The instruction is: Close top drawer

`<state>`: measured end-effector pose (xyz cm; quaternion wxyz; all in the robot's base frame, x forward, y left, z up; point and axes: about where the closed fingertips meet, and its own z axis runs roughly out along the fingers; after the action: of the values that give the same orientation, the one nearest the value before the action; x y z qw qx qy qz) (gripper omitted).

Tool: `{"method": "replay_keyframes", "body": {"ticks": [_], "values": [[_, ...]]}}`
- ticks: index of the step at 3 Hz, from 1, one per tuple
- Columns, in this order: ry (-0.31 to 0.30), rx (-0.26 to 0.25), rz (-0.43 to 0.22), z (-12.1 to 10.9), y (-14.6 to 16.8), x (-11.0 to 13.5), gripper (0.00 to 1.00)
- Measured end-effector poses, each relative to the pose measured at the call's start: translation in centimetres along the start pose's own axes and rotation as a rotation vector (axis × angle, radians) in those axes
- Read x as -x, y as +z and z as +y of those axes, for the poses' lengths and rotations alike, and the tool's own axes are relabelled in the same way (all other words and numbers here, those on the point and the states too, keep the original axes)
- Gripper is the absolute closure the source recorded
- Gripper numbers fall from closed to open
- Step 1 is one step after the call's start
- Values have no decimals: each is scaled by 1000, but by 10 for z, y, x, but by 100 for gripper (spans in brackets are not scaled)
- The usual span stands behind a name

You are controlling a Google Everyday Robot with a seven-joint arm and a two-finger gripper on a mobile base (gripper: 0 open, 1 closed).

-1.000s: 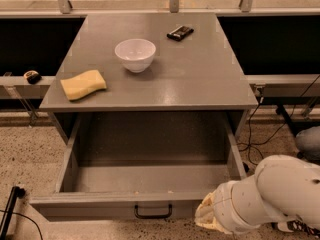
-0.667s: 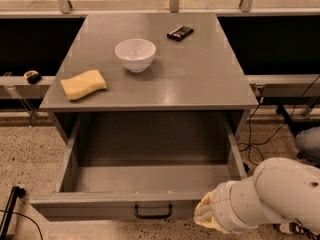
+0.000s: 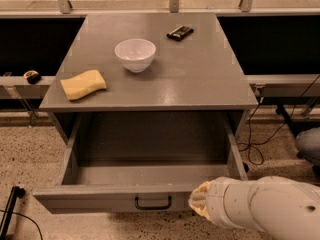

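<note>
The top drawer (image 3: 100, 200) is pulled far out of the grey cabinet; its inside is empty and its flat grey front carries a small black bar handle (image 3: 153, 203). My gripper (image 3: 200, 203) shows as a yellowish tip at the end of the thick white arm (image 3: 265, 209). It sits at the drawer front, just right of the handle, near the front's right end. The two lower drawers are hidden from view.
On the cabinet top (image 3: 200, 79) stand a white bowl (image 3: 135, 54), a yellow sponge (image 3: 83, 84) at the left and a small dark packet (image 3: 180, 32) at the back. Cables lie on the speckled floor at right (image 3: 255, 149). A black pole (image 3: 10, 211) leans at lower left.
The gripper has moved a little inward and the drawer is slightly further in; the gripper and arm stay at the drawer front's right end and the drawer stays open.
</note>
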<state>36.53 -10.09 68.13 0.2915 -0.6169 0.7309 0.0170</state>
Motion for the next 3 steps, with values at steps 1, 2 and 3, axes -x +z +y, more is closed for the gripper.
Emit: {"method": "replay_keyframes", "body": {"ticks": [1,2,3], "values": [[19,-108,-19,-28,10,10,100],[29,-127,-24,-46,30,10,100],[99,-92,-92,-64,51,17,100]]}}
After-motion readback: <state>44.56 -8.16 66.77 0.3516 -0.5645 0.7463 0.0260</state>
